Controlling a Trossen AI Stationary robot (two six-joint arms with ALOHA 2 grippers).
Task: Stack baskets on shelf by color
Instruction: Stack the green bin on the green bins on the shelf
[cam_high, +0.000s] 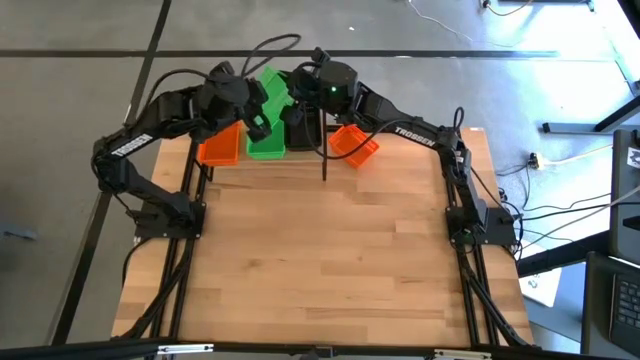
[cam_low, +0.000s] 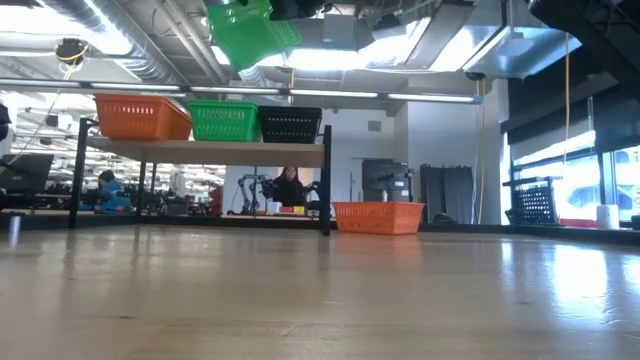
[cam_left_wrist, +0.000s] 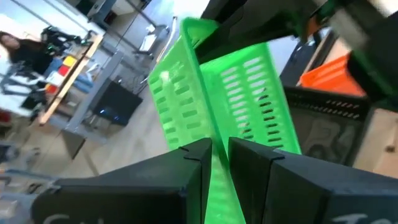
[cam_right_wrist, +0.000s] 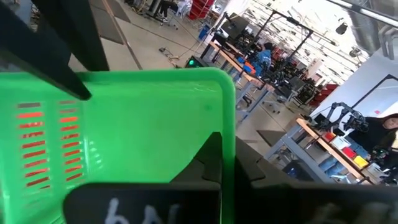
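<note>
The shelf stands at the table's far edge, abt 11 o'clock from table centre, w/ thin black uprights at its ends. On it sit three baskets in a row: orange basket, green basket, black basket, touching side by side. Open room under the shelf board and above the row. A second orange basket lies on the table just beside the shelf's right upright, at abt 1 o'clock. Near half of the table is free. Both arms reach in over the shelf from the sides, grippers pointing mostly sideways. The held green basket hangs tilted in the air above the row. Left gripper is nearly closed, pinching its wall; right gripper also clamps its rim.
</note>
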